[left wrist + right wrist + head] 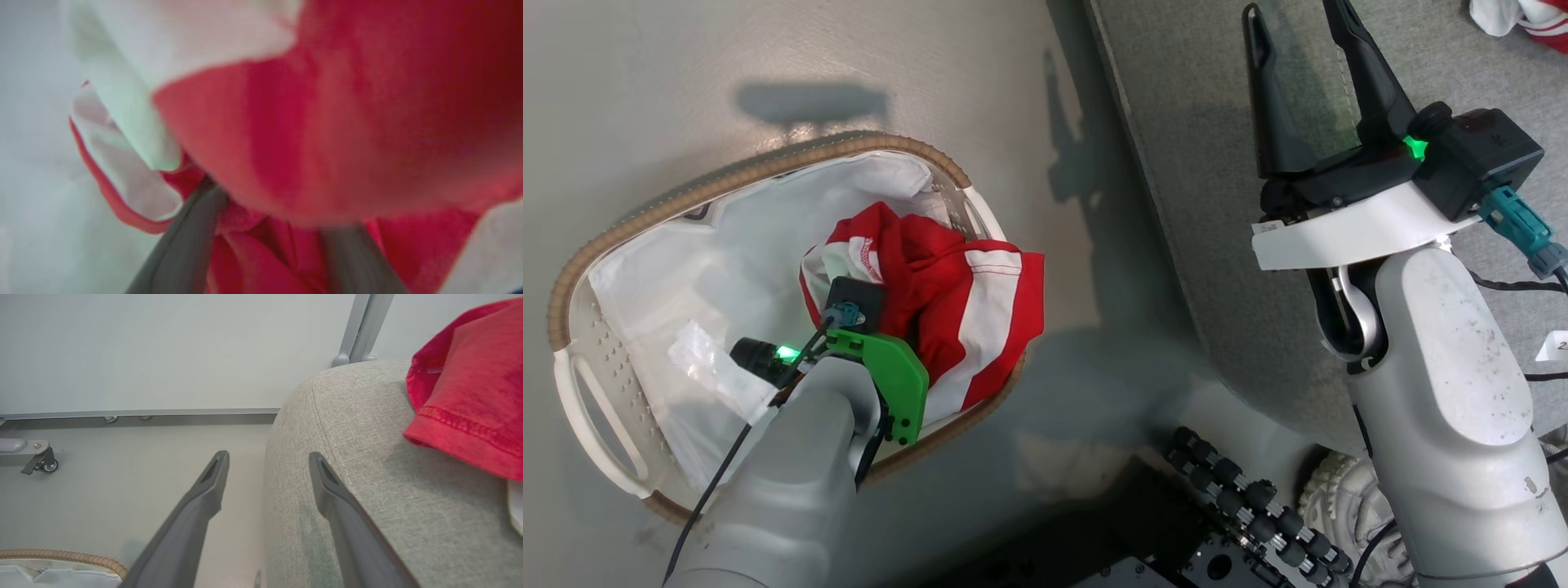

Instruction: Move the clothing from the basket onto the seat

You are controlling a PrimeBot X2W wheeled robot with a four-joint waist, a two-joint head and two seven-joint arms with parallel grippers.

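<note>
Jaws apart, our left gripper [269, 208] straddles clothing [964, 310] in the basket [768, 163]; right gripper [268, 457] gapes empty. Next we clamp, then lift toward the seat [1192, 204].

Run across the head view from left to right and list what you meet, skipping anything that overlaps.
basket → red garment lying in it → grey seat → right tool, open, over the seat → second red garment on the seat at the top corner
</note>
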